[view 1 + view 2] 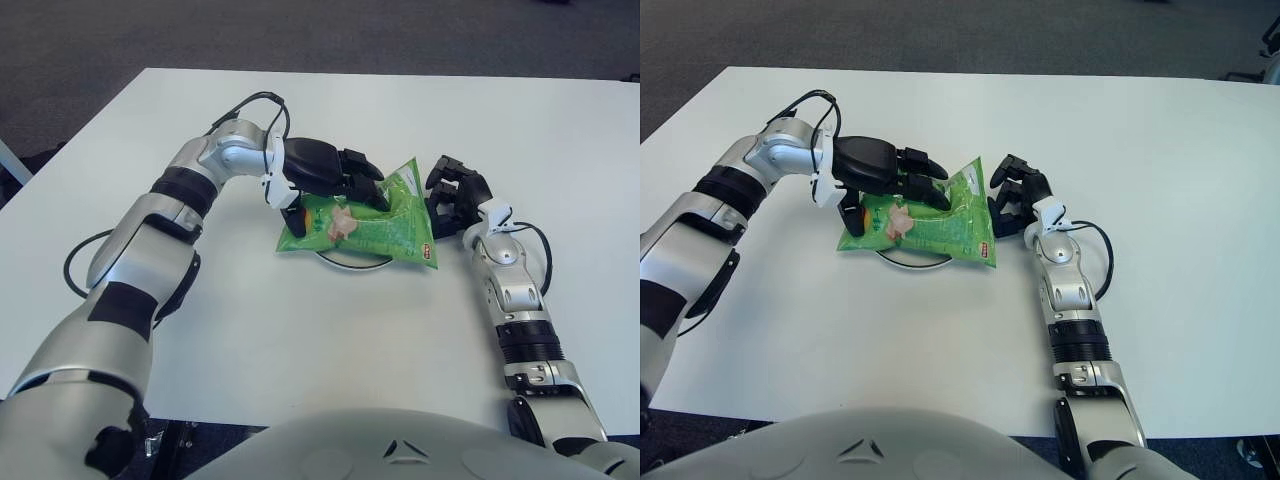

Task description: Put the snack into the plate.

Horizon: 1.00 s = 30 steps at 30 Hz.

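I see the green snack bag [368, 222] lying across the plate [350, 261] on the white table [330, 330]. My left hand [325, 172] grasps its left end; my right hand [455, 195] sits just right, fingers curled, empty.

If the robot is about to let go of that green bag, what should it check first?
1. Snack bag over the plate: ok, it covers most of it.
2. Bag lying flat: ok, it looks flat.
3. Left hand free of the bag: not ok, its fingers lie on the top.
4. Right hand out of the way: ok, it shows beside the bag's right edge.
5. Bag fully resting on the plate: cannot tell, the bag hides it.
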Each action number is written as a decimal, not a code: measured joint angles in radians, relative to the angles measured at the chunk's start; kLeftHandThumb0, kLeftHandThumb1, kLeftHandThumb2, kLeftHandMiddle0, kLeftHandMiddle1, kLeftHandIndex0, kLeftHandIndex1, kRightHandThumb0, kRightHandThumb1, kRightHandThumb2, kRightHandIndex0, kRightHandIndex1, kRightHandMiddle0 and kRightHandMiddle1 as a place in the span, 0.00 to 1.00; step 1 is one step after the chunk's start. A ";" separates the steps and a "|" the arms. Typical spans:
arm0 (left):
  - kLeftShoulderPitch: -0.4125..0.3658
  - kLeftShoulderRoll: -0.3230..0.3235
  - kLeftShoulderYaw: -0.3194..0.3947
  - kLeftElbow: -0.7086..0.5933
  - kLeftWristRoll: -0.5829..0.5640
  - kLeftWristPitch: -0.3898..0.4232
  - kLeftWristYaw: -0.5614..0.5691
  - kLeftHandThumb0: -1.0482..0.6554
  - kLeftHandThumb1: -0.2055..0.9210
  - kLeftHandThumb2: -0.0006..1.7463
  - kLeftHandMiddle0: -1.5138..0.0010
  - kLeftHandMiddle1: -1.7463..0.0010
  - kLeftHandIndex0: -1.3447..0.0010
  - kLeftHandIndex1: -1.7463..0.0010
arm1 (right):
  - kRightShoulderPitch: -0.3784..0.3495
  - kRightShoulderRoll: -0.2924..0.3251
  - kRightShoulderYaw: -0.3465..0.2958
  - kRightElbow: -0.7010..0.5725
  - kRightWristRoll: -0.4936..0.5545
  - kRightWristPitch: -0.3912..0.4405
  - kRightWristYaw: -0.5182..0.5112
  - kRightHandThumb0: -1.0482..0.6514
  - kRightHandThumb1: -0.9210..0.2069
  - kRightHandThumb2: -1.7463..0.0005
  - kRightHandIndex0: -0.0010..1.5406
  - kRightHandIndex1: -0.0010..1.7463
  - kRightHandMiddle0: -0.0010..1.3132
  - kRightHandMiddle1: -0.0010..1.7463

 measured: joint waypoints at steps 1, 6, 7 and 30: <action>-0.005 -0.001 -0.002 0.011 -0.032 0.000 -0.033 0.05 0.78 0.23 1.00 1.00 1.00 1.00 | -0.001 0.000 0.000 0.000 0.000 0.000 0.001 0.61 0.83 0.02 0.56 1.00 0.48 1.00; -0.012 -0.008 0.002 0.023 -0.191 0.032 -0.185 0.03 0.81 0.19 1.00 1.00 1.00 1.00 | -0.003 0.000 0.001 0.001 0.000 0.000 0.002 0.61 0.85 0.01 0.57 1.00 0.49 1.00; -0.012 -0.011 0.010 0.022 -0.233 0.050 -0.224 0.03 0.82 0.19 1.00 1.00 1.00 1.00 | -0.004 0.000 0.001 0.002 0.000 0.000 0.002 0.61 0.84 0.02 0.57 1.00 0.49 1.00; -0.024 0.004 0.235 0.101 -0.788 0.673 -0.785 0.00 0.94 0.12 1.00 1.00 1.00 1.00 | -0.017 0.000 -0.001 0.018 0.001 -0.011 0.010 0.61 0.84 0.02 0.56 1.00 0.49 1.00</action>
